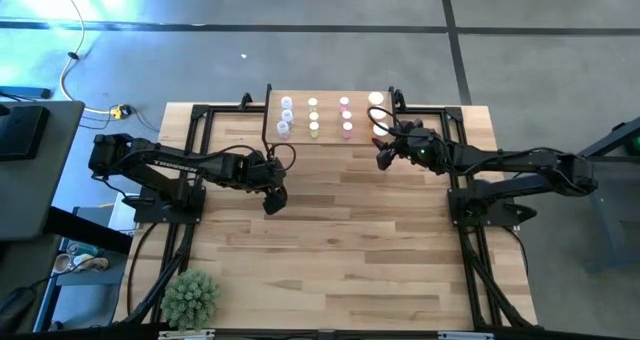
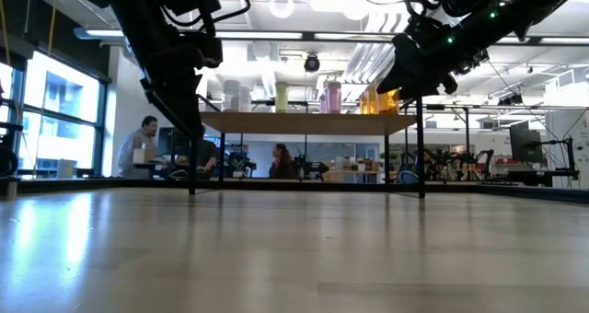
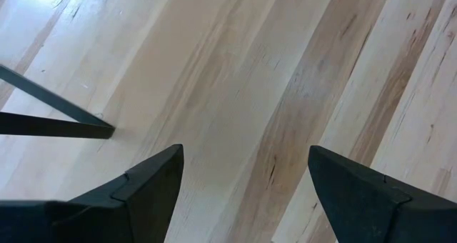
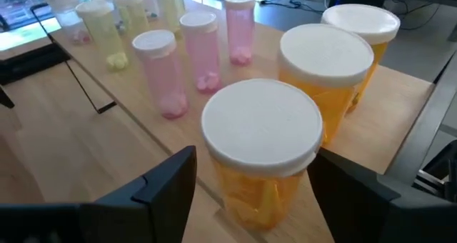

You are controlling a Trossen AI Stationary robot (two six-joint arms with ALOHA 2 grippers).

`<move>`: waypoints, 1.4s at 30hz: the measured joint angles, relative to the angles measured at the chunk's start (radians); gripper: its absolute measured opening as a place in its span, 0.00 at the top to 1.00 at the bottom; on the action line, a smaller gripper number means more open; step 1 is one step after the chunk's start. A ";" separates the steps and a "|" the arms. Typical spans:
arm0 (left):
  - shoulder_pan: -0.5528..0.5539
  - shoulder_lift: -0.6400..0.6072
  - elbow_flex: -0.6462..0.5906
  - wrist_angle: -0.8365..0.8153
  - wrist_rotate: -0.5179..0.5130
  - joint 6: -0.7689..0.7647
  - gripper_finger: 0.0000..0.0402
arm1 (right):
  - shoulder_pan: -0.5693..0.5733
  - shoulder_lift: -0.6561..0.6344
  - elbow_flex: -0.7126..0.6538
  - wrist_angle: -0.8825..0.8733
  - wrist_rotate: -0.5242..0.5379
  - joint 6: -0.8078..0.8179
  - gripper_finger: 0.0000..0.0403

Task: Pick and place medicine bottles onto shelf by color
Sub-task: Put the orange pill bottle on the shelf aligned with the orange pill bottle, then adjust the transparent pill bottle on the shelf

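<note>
The right gripper (image 4: 246, 193) sits at the front edge of the shelf (image 4: 400, 103), its fingers spread wide on either side of the nearest orange bottle (image 4: 263, 154), not touching it as far as the right wrist view shows. That bottle stands upright at the very lip of the shelf, so the main risk is a nudge: a finger drifting sideways or lifting unevenly could tip it off the edge onto the table.

Just behind it on the shelf stand two more orange bottles (image 4: 330, 71), close enough that a toppled front one could strike them. Beside these, farther along the shelf, runs the row of pink bottles (image 4: 164, 71), then the pale yellow bottles (image 4: 107, 32), thin and easily knocked in a chain.

The left gripper (image 3: 243, 193) hangs spread and empty above bare table off the shelf's other front corner, near a black shelf leg (image 3: 53, 125); a careless swing there could jolt the whole shelf.
</note>
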 joint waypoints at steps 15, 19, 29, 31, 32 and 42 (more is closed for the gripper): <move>0.000 0.000 0.000 -0.001 0.006 0.000 0.27 | 0.000 -0.073 0.001 -0.096 -0.005 -0.022 0.36; 0.000 0.000 0.000 -0.001 0.017 0.000 0.27 | 0.001 -0.093 0.002 -0.140 -0.052 -0.017 0.36; 0.000 0.000 0.000 -0.002 0.034 0.000 0.27 | 0.051 -0.126 0.002 -0.181 -0.069 -0.006 0.36; 0.000 0.000 0.000 -0.001 0.034 0.000 0.27 | 0.064 -0.142 0.002 -0.198 -0.070 -0.003 0.36; 0.000 0.000 0.000 0.000 0.034 0.000 0.27 | 0.071 -0.150 0.002 -0.200 -0.071 -0.003 0.36; -0.001 -0.024 0.012 0.028 0.052 0.042 0.27 | 0.148 -0.261 0.002 -0.270 -0.206 0.074 0.36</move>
